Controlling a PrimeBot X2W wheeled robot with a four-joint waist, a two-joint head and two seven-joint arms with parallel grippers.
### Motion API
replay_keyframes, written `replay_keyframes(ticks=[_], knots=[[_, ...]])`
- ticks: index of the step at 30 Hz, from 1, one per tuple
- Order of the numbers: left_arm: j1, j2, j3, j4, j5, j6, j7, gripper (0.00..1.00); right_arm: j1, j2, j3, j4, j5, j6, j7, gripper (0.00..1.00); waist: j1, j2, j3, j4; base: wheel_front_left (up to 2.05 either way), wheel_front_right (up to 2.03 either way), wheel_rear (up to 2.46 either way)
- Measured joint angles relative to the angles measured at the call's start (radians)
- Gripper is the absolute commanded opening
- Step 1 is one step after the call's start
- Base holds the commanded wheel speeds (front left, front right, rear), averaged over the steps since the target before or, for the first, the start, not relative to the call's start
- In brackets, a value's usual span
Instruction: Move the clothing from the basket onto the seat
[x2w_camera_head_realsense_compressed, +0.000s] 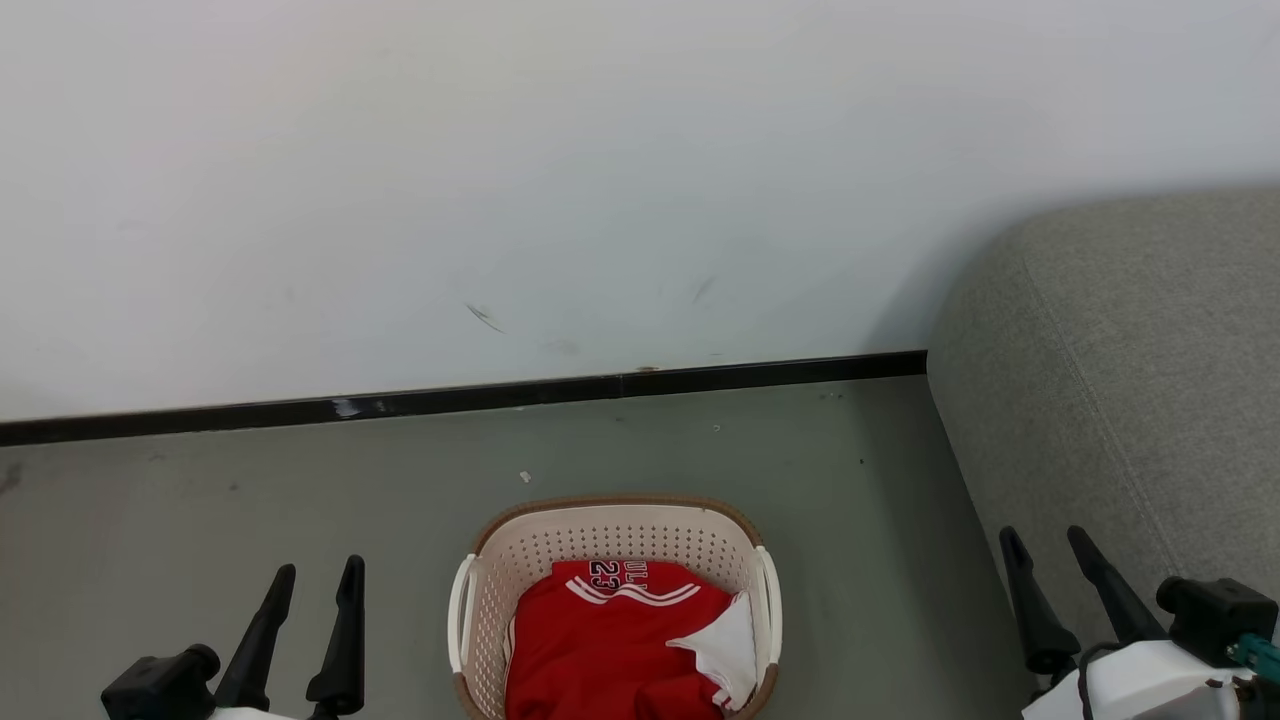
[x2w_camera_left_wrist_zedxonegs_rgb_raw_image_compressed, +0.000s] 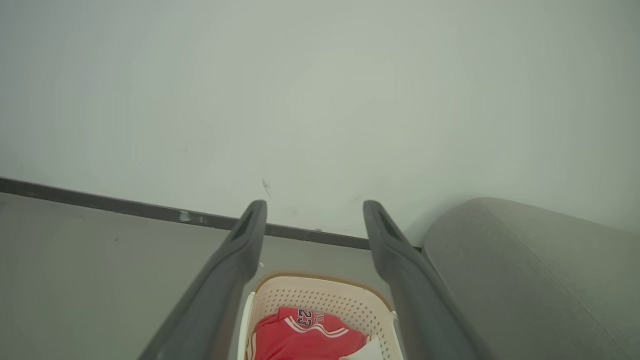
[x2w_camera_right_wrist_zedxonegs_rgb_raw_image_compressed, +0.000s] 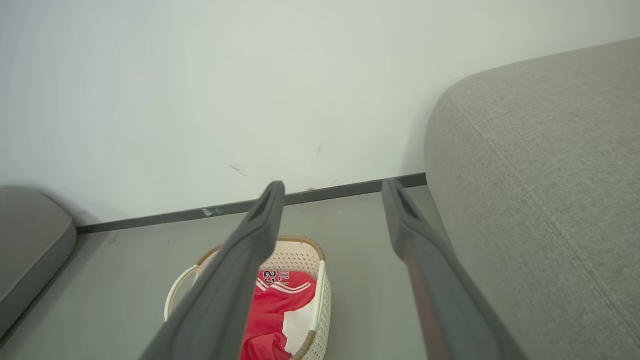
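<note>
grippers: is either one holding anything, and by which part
Nothing is held. The left gripper and right gripper are both open and empty; the clothing lies in the basket.

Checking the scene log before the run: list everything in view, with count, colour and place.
Wall: one, white, behind.
Floor: one, grey, below.
Skirting strip: one, black, at the wall's foot.
Fabric-upholstered sofa: one, grey, at the right.
Upholstered cushion edge: one, grey, far left, right wrist view.
Oval perforated plastic basket: one, cream with brown rim and white handles, on the floor left of the sofa.
Soft sports clothing with white stripe trim and dark "23" lettering: one heap, piece count unclear, red, in the basket.
Left gripper: one, dark, open, lower left.
Right gripper: one, dark, open, lower right.
</note>
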Motion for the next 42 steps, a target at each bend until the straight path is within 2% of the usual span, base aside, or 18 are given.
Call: replay_keyframes(ticks=[18,31,42], knots=[[0.007,0.0,-0.011,-0.033,0.247,-0.004,-0.062,1.0,0.005,0.003,0.001,-0.046,-0.279,0.0,-0.066,1.0,-0.0002,0.0,0.018,-0.008,0.0,0.0,0.0],[0.011,-0.001,-0.059,-0.008,0.261,-0.012,-0.062,1.0,0.038,0.012,-0.028,-0.056,-0.28,0.0,-0.066,1.0,-0.0003,0.0,0.06,-0.017,0.0,0.0,0.0],[-0.059,-0.001,-0.182,0.0,0.258,-0.012,-0.062,1.0,0.036,0.02,-0.007,-0.087,-0.286,0.0,-0.066,1.0,-0.0003,0.0,0.135,-0.03,0.0,0.0,0.0]])
